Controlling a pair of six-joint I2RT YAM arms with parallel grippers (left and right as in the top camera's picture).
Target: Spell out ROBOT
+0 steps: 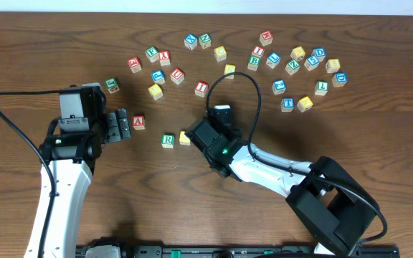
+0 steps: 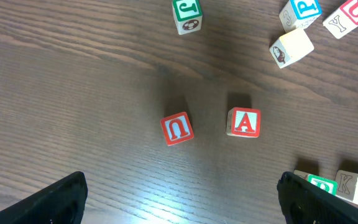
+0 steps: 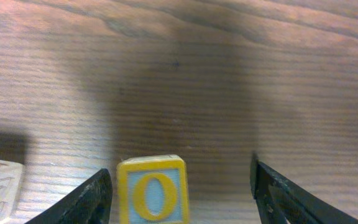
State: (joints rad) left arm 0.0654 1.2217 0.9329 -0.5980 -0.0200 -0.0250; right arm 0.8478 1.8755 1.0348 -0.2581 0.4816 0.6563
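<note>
A green-lettered R cube (image 1: 168, 140) lies on the table with a yellow cube (image 1: 184, 137) close to its right side. In the right wrist view another yellow cube shows a yellow O (image 3: 153, 190). It stands on the wood between the jaws of my right gripper (image 3: 180, 186), close to the left finger, with a clear gap to the right finger (image 3: 278, 193). That gripper (image 1: 192, 136) is open. My left gripper (image 1: 122, 125) is open and holds nothing; it hangs just left of a red A cube (image 1: 139, 122). A green-lettered B cube (image 1: 254, 63) lies in the far scatter.
In the left wrist view a red U cube (image 2: 177, 129) and the red A cube (image 2: 244, 122) lie ahead of the fingers, and the R cube (image 2: 322, 185) is at lower right. Many more letter cubes (image 1: 292, 68) are scattered across the far half of the table.
</note>
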